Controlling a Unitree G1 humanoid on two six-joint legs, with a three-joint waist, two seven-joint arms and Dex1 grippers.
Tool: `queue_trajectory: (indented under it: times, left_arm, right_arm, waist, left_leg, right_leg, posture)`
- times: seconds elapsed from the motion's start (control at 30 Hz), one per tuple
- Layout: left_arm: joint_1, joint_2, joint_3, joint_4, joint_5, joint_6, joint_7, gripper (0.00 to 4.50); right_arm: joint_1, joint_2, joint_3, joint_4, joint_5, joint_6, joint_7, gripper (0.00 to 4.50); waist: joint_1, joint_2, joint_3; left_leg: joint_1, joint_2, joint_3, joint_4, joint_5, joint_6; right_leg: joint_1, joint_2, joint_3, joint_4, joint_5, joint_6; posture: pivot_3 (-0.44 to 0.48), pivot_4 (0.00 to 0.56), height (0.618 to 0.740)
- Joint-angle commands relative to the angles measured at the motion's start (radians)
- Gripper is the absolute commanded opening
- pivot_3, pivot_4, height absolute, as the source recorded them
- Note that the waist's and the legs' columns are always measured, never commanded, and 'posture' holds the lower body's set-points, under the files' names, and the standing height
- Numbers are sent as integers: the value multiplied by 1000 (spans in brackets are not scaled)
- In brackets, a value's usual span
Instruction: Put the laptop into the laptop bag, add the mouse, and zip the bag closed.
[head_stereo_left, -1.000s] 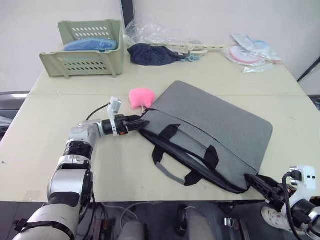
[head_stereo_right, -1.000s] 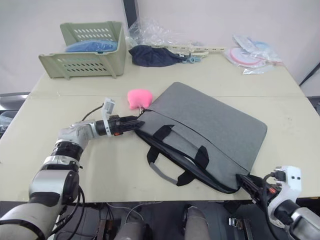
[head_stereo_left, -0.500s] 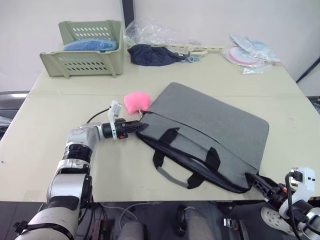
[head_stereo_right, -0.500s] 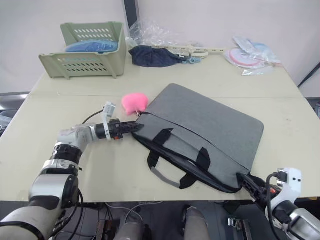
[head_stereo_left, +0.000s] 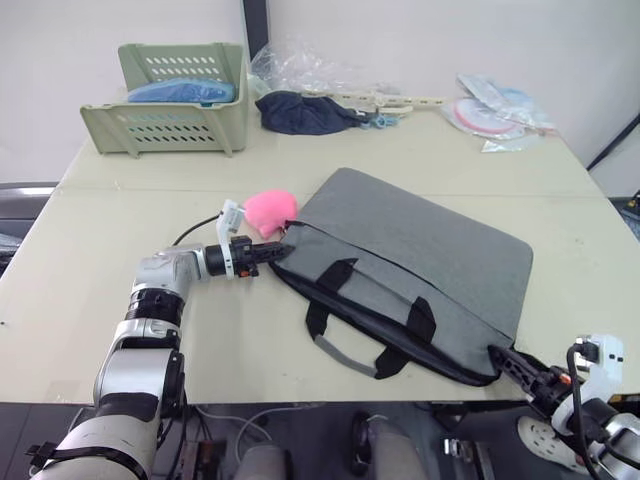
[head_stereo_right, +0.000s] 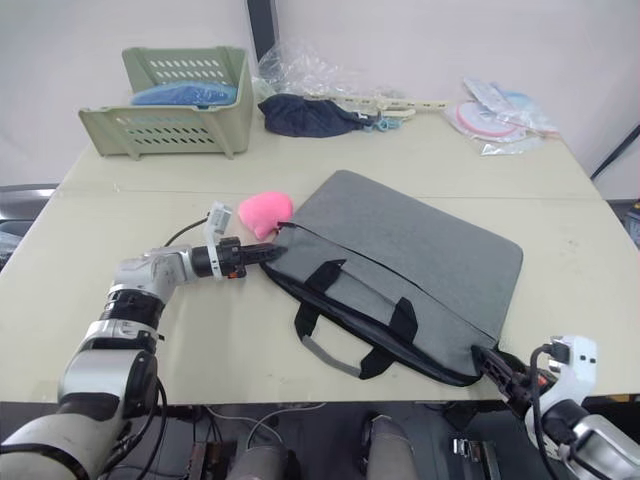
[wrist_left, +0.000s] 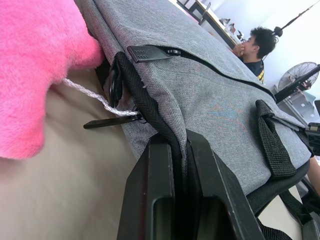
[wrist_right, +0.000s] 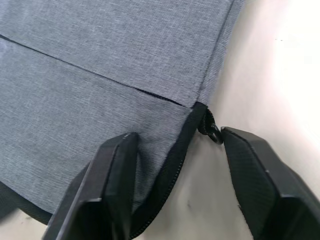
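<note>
The grey laptop bag (head_stereo_left: 420, 250) lies flat on the table with its black handles toward me. My left gripper (head_stereo_left: 280, 250) is shut on the black trim at the bag's left corner, and in the left wrist view the fingers (wrist_left: 160, 180) pinch that black edge. My right gripper (head_stereo_left: 505, 358) stands open at the bag's near right corner. In the right wrist view the zip pull (wrist_right: 210, 127) sits between its fingers (wrist_right: 117, 160). The laptop and the mouse are hidden or out of view.
A pink plush toy (head_stereo_left: 268, 210) rests against the bag's left corner, tied to it by a white cord (wrist_left: 95, 97). At the back stand a green basket (head_stereo_left: 170, 125), a dark cloth (head_stereo_left: 305, 110) and plastic packets (head_stereo_left: 500, 105). A person (wrist_left: 255, 47) sits beyond the table.
My left gripper has shut on the bag's left corner. The bag and the plush toy have shifted slightly left. The right gripper's fingers have come closer together around the near right corner.
</note>
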Motion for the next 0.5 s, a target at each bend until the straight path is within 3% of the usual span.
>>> queue_trajectory:
  times: [0.03,0.07,0.1,0.33,0.5]
  left_arm:
    - [17,-25,-27,-38,-3,7,-10,0]
    - [18,-25,-26,-39,-2,8,-8,0]
    - [19,-25,-26,-42,-2,9,-6,0]
    - [37,-25,-26,-71,-4,19,5,0]
    - [107,-6,-17,-192,-27,77,29,0]
  right_arm:
    - [13,9,50,47,-9,12,-52,759]
    - [13,8,55,48,-10,8,-53,548]
    - [14,7,57,50,-9,6,-56,40]
    - [5,-13,63,70,-1,-6,-59,40]
    - [-44,-58,89,122,-24,-17,-43,40]
  waist:
    - [0,-2,-2]
    - [0,-3,-3]
    - [0,-3,-3]
    - [0,-4,-4]
    - [-2,-4,-6]
  left_leg:
    - [0,0,0,0,0,0]
    - [0,0,0,0,0,0]
    - [0,0,0,0,0,0]
    - [0,0,-1,0,0,0]
    - [1,0,-1,0,-1,0]
  right_leg:
    - [0,0,0,0,0,0]
    - [0,0,0,0,0,0]
    - [0,0,0,0,0,0]
    - [1,0,0,-1,0,0]
    - [1,0,0,-1,0,0]
  posture:
    - [0,150,740]
    - [0,150,740]
    - [0,150,740]
    - [0,150,740]
    - [0,150,740]
